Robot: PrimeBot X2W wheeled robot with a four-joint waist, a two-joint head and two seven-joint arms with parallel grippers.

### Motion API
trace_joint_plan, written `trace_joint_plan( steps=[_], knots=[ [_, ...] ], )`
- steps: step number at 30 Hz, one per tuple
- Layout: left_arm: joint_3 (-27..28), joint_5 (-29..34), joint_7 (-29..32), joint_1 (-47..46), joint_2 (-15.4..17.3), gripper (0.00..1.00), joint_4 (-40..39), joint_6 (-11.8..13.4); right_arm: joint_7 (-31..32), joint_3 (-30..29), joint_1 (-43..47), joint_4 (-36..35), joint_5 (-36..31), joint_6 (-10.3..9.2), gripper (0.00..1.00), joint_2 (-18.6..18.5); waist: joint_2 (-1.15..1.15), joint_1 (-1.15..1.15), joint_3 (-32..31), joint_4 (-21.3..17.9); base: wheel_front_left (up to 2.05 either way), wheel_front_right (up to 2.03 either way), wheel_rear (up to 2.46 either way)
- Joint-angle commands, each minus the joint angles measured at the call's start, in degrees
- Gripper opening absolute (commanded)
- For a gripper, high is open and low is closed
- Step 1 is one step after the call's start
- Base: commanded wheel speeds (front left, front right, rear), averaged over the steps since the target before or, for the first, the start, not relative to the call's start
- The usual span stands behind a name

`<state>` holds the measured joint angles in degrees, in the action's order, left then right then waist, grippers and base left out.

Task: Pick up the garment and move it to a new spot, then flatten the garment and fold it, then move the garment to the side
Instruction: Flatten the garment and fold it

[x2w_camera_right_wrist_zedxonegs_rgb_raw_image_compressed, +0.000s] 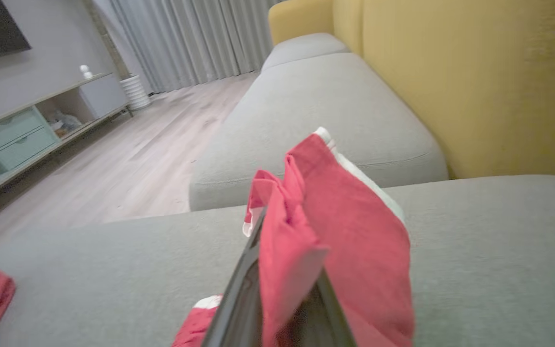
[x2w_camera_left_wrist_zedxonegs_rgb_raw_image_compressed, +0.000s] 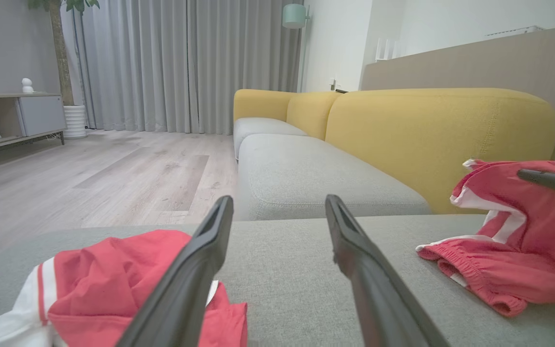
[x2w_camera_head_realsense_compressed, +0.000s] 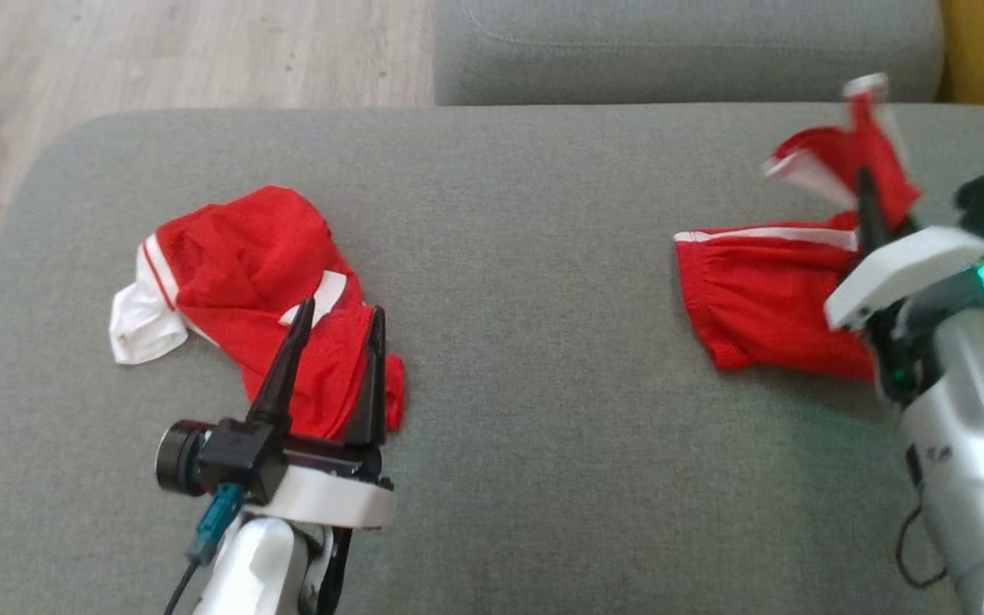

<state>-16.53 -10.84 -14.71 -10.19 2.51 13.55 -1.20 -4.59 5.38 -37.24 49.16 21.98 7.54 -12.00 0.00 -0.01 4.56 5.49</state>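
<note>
- The right claw (x2w_camera_head_realsense_compressed: 864,178) is closed on a bunched fold of the red garment (x2w_camera_head_realsense_compressed: 757,307), and that fold stands up above the seat.
- In the right wrist view the pinched cloth drapes over the dark fingers (x2w_camera_right_wrist_zedxonegs_rgb_raw_image_compressed: 246,270) and hides their tips. A white trim runs along its top edge.
- The rest of the red garment lies on the grey sofa seat (x2w_camera_head_realsense_compressed: 526,342), at its right side. Its gathered hem with a white stripe points toward the middle.
- The left claw (x2w_camera_head_realsense_compressed: 344,306) is wide open and holds nothing, its fingers pointing away from the robot.
- A second red garment (x2w_camera_head_realsense_compressed: 244,256), red with white bands and a white corner, lies crumpled on the left part of the same seat, well apart from the first.
- The open left fingers overlap this garment's near edge in the head view. I cannot tell whether they touch the cloth.
- Beyond the seat lie another grey cushion (x2w_camera_head_realsense_compressed: 680,51), a yellow backrest (x2w_camera_left_wrist_zedxonegs_rgb_raw_image_compressed: 427,140) and a pale wooden floor (x2w_camera_head_realsense_compressed: 159,51).
</note>
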Motion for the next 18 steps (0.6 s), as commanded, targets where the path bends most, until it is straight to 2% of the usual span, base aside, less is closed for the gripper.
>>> trace_joint_plan(
  steps=[1, 8, 12, 18],
  knots=[
    [2.49, 0.54, -0.29, -0.48, 0.37, 1.00, -1.82, -0.05, 0.62, 4.58, 0.54, -4.36, 2.84, -0.05, 0.00, -1.16, 0.00, 0.01, -0.59, 0.51, 0.00, 0.00, 0.00],
    [3.28, 0.68, -0.29, 0.85, 0.37, 1.00, -2.16, -0.31, 3.31, 16.99, 4.80, -10.38, 10.10, -0.05, 0.00, -5.38, 0.00, 0.01, -0.86, 1.30, 0.00, 0.00, 0.00],
    [3.20, 0.60, -0.29, 0.57, 0.37, 1.00, -2.31, -0.34, 4.21, 21.13, 4.95, -10.65, 11.22, -0.05, 0.00, -6.35, 0.00, 0.01, -0.21, 1.75, 0.00, 0.00, 0.00],
    [2.98, 0.31, -0.29, -0.18, 0.37, 1.00, -2.43, -0.15, 6.28, 31.17, 5.04, -10.18, 12.17, -0.05, 0.00, -7.62, 0.00, 0.01, 0.66, 2.16, 0.00, 0.00, 0.00]
  ],
)
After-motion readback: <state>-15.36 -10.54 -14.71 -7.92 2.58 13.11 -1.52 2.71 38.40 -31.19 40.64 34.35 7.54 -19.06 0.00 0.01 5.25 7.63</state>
